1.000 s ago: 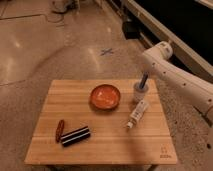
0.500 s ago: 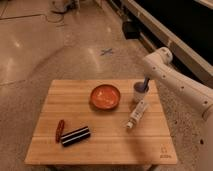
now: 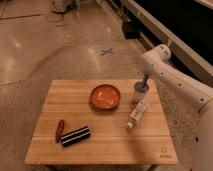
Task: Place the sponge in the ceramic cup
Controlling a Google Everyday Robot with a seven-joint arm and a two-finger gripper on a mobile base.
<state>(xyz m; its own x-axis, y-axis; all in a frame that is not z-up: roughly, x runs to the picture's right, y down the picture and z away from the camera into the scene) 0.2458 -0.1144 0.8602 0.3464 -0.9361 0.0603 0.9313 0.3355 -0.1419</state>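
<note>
The ceramic cup (image 3: 140,94) is small and white and stands upright on the wooden table (image 3: 105,145), right of the orange bowl. My white arm comes in from the right and bends down over the cup. A thin dark blue-grey shape stands in the cup, and my open gripper is above it. I cannot make out the sponge apart from that dark shape, and no sponge lies anywhere on the table top.
An orange bowl (image 3: 105,96) sits mid-table, left of the cup. A white tube (image 3: 138,114) lies just in front of the cup. A red elongated item (image 3: 59,130) and a black-and-white striped bar (image 3: 75,136) lie at the front left.
The arm's upper part has shifted slightly. The gripper stays above the cup, and nothing on the table has moved.
</note>
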